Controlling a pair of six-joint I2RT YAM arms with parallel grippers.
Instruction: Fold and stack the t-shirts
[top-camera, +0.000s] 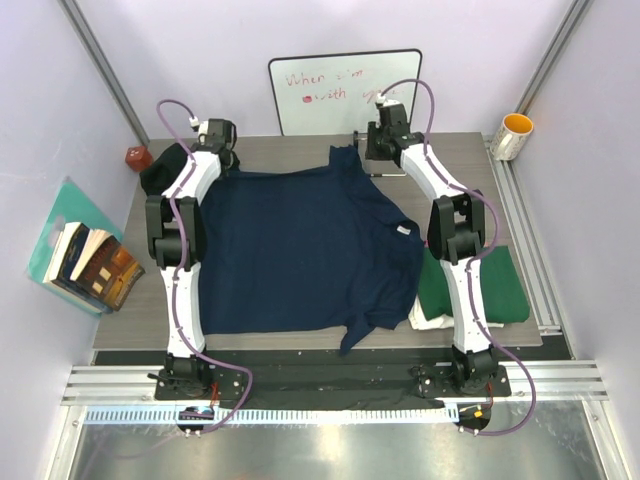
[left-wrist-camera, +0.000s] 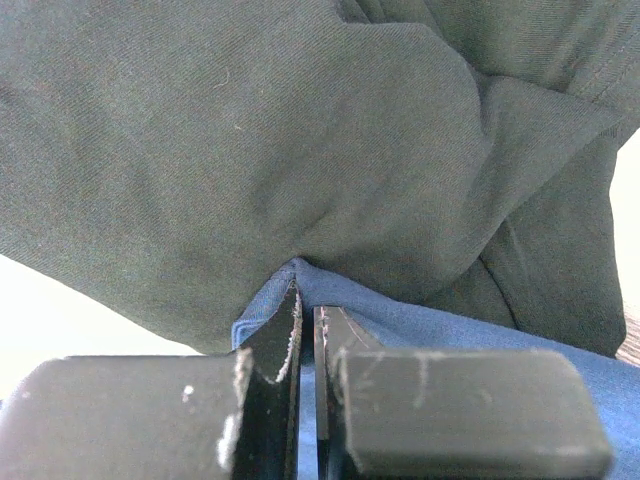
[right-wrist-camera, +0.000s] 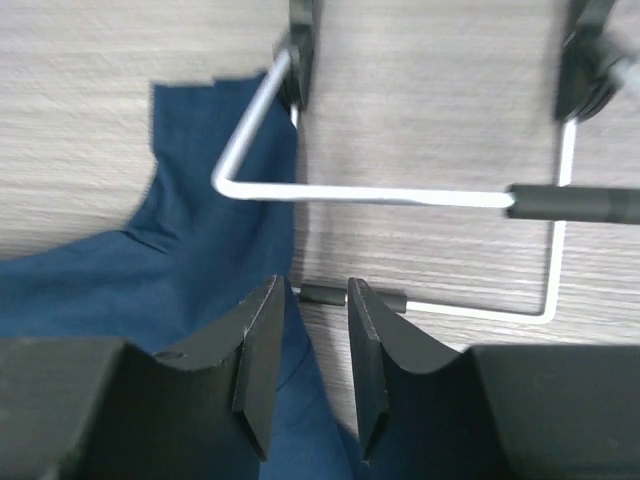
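Left gripper (left-wrist-camera: 308, 315) is clamped shut on a far-corner edge of the navy t-shirt (top-camera: 300, 250). The rest of the shirt runs off to its right and back toward the bases. Right gripper (right-wrist-camera: 312, 290) has its jaws part-open with nothing between them. The navy sleeve lies just left of and under its left finger, and the wire whiteboard stand (right-wrist-camera: 380, 195) is straight ahead. The shirt is flat between the arms with its long axis across: hem at the left arm, collar toward the right arm, sleeves pointing far and near. Right gripper is nearer the far sleeve, so my guess is a small shift left to grab it. Count:
- one navy
- one black t-shirt (top-camera: 163, 168), bunched just beyond the left gripper
- one dark green t-shirt (top-camera: 495, 285), folded on top of one cream-white t-shirt (top-camera: 428, 318), well behind the right gripper

No pink-red shirt identifiable.
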